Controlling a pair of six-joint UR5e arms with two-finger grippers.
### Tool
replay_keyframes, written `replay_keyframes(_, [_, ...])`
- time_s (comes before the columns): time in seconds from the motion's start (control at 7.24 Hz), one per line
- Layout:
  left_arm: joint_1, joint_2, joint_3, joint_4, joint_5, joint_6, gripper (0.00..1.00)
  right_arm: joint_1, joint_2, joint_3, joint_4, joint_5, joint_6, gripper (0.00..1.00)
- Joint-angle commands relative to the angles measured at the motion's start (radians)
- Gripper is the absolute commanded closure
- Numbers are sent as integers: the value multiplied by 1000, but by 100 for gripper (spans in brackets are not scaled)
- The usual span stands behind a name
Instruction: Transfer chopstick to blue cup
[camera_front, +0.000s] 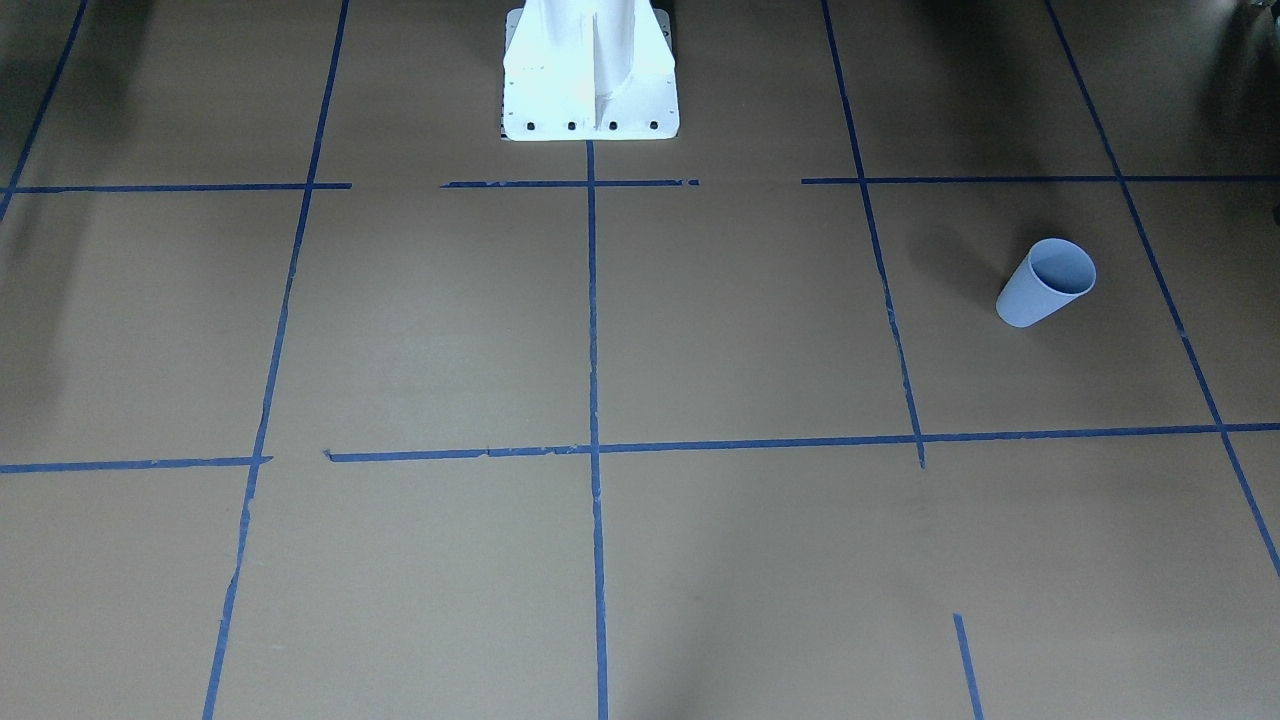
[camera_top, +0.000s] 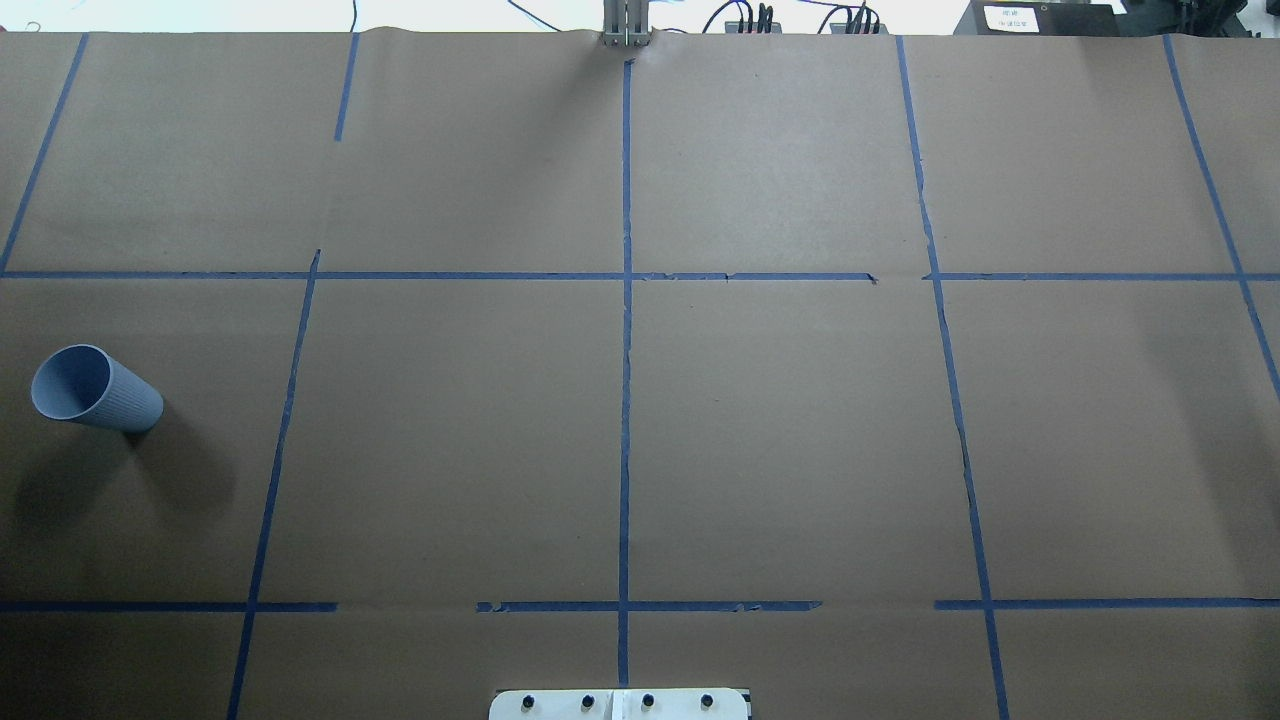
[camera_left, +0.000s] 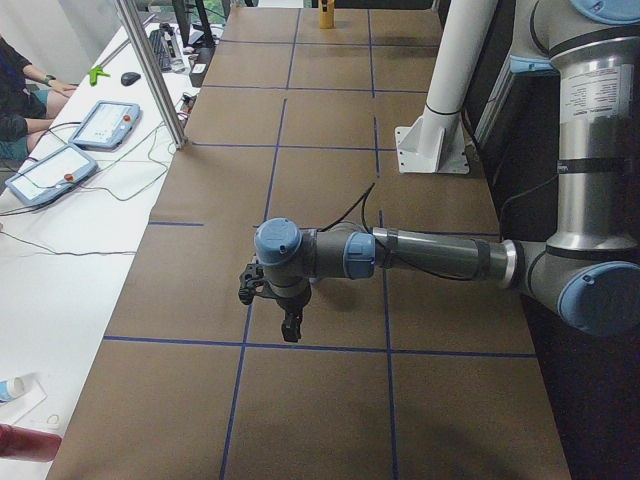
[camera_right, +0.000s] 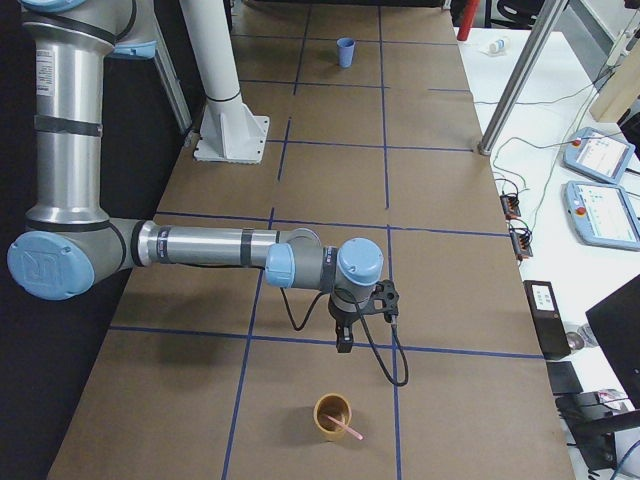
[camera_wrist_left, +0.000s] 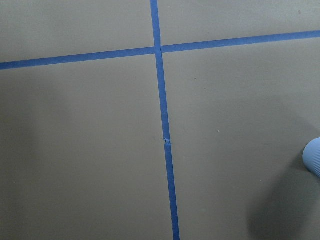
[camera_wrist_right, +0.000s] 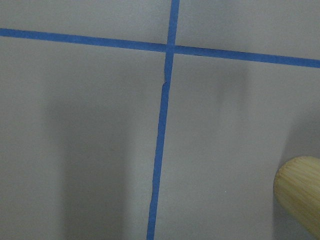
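The light-blue cup (camera_front: 1045, 283) stands upright on the brown table on my left side; it also shows in the overhead view (camera_top: 95, 390), far off in the right side view (camera_right: 345, 50), and as an edge in the left wrist view (camera_wrist_left: 312, 156). A pale pink chopstick (camera_right: 349, 431) leans in a tan cup (camera_right: 333, 415) on my right side; that cup's side shows in the right wrist view (camera_wrist_right: 300, 195). My left gripper (camera_left: 290, 326) and right gripper (camera_right: 343, 343) hang above the table. They show only in the side views, so I cannot tell whether they are open or shut.
The white robot pedestal (camera_front: 590, 70) stands at the table's middle edge. Blue tape lines (camera_top: 625, 400) cross the brown paper. Tablets (camera_left: 100, 125), cables and a metal post (camera_right: 515, 75) lie along the operators' side, where a person (camera_left: 15, 80) sits.
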Motion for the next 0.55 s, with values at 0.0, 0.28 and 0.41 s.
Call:
replay_keyframes(0.0, [0,0,1,0,0,2,0,0,3,0,0,0,0,0])
replay_keyframes(0.28, [5,-2,-5,0,3,2,0,0,8,0,0,2,1,0])
replay_keyframes(0.41, [8,-8,-7,-2,0,-7,0,0,10,1,0,3,1,0])
